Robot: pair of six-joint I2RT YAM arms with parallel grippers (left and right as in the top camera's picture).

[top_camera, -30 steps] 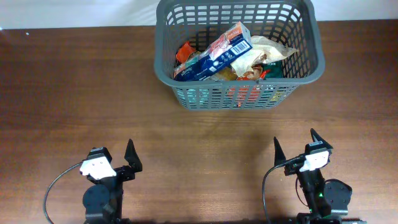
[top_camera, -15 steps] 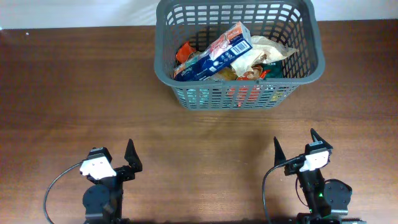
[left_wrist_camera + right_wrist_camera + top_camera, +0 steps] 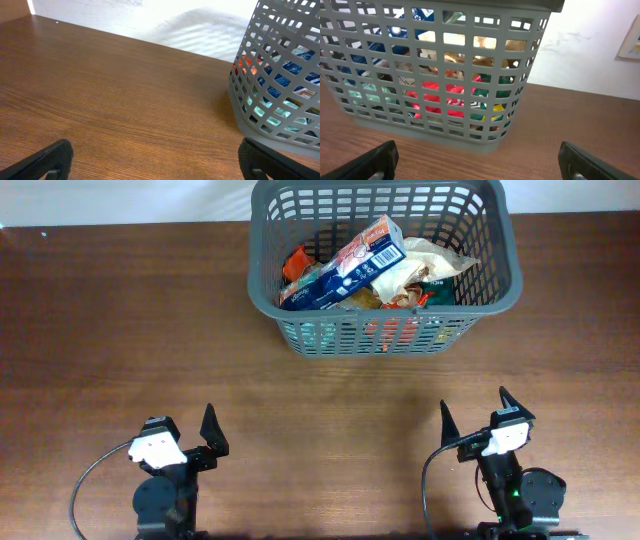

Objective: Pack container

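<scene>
The container point(image 3: 380, 335) in front of me is a large grey plastic basket, rectangular, with slotted lattice sides and a thick rim; it stands upright and level at the far side of the worktop point(image 3: 150, 330), right of centre, with its long side towards me; through the lattice point(image 3: 435, 75) and over the rim I see it heaped with packets point(image 3: 345, 270), blue, red, green and tan; its left corner point(image 3: 272, 85) curves down to the wood.

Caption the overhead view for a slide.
Basket of packets at the table's far side; left gripper and right gripper open and empty at the near edge.
</scene>
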